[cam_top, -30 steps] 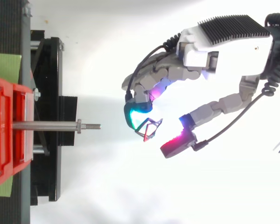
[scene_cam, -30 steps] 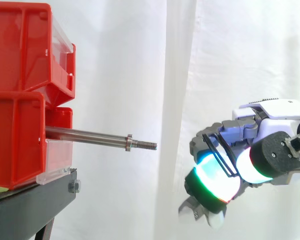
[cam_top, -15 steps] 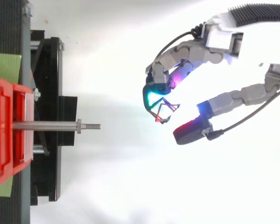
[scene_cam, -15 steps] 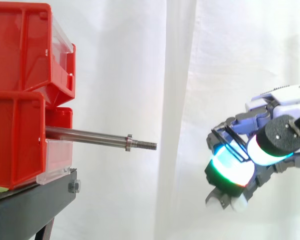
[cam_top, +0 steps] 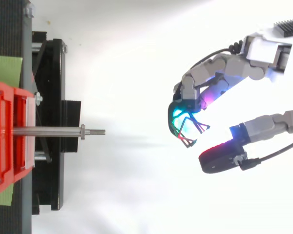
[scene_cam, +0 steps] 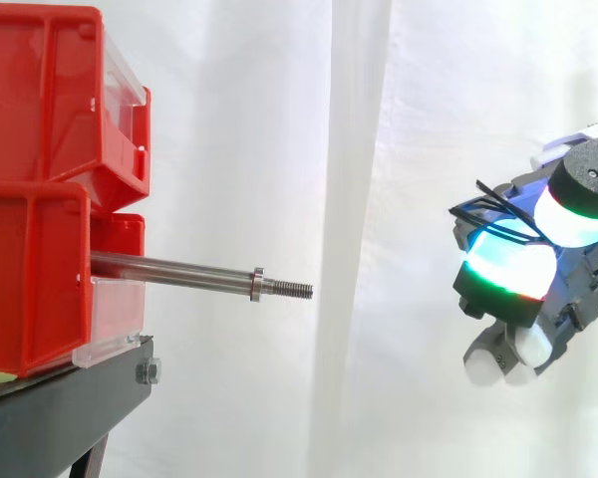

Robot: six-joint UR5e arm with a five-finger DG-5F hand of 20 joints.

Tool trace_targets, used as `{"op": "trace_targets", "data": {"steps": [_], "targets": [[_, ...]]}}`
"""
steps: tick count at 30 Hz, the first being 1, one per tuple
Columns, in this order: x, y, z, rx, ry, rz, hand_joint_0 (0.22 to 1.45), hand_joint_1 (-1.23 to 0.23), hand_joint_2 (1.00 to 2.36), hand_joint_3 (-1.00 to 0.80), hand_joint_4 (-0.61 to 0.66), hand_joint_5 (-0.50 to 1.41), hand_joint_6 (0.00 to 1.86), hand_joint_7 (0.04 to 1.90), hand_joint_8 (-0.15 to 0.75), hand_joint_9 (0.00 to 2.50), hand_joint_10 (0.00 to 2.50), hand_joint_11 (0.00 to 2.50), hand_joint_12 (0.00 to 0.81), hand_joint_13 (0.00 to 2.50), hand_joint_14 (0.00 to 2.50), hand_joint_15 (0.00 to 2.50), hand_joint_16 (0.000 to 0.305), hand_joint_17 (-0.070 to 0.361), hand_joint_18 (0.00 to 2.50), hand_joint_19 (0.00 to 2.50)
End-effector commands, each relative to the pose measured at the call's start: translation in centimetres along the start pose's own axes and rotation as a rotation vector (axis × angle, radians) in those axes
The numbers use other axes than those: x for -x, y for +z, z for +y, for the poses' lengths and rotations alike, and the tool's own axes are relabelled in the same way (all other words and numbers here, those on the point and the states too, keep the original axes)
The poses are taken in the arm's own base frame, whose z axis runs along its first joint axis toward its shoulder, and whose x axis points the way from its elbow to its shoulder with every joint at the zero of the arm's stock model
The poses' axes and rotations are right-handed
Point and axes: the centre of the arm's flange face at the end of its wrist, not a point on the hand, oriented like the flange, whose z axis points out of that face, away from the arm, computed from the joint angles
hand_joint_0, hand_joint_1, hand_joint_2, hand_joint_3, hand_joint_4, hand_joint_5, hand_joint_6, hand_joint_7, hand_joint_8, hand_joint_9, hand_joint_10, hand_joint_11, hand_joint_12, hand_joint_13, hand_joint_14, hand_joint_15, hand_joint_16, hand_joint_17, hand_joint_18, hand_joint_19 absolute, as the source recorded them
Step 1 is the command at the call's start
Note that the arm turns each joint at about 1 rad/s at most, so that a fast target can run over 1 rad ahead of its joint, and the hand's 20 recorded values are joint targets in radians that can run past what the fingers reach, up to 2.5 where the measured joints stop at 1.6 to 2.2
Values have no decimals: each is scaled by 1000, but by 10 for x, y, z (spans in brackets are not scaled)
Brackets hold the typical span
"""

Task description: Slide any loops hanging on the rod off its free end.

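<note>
Hooking thin loops on curled fingers, hand well apart from the rod, red bins holding its base.

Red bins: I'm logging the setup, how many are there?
2, stacked on the black stand: the upper red bin atop the lower red bin, where the rod juts out. Others may hide behind.
</note>
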Motion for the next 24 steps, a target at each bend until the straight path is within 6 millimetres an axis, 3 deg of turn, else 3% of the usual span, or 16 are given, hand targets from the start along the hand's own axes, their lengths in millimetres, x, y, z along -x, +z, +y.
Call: {"op": "trace_targets", "data": {"steps": [1, 14, 24], "targets": [[-6, -1, 3, -6, 50, -1, 540, -612, 1024, -114, 130, -179, 861, 1125, 329, 807, 9, 272, 323, 594, 0, 0, 40, 91, 538, 55], [-19, 0, 10, 0, 69, -11, 560, -689, 1024, 6, 39, -166, 878, 1152, 340, 826, 10, 285, 329, 597, 0, 0, 42, 94, 551, 32], [-21, 1, 11, 4, 86, -10, 557, -768, 1023, -89, 120, -183, 879, 1112, 321, 798, 10, 284, 321, 589, 0, 0, 40, 91, 547, 51]]}}
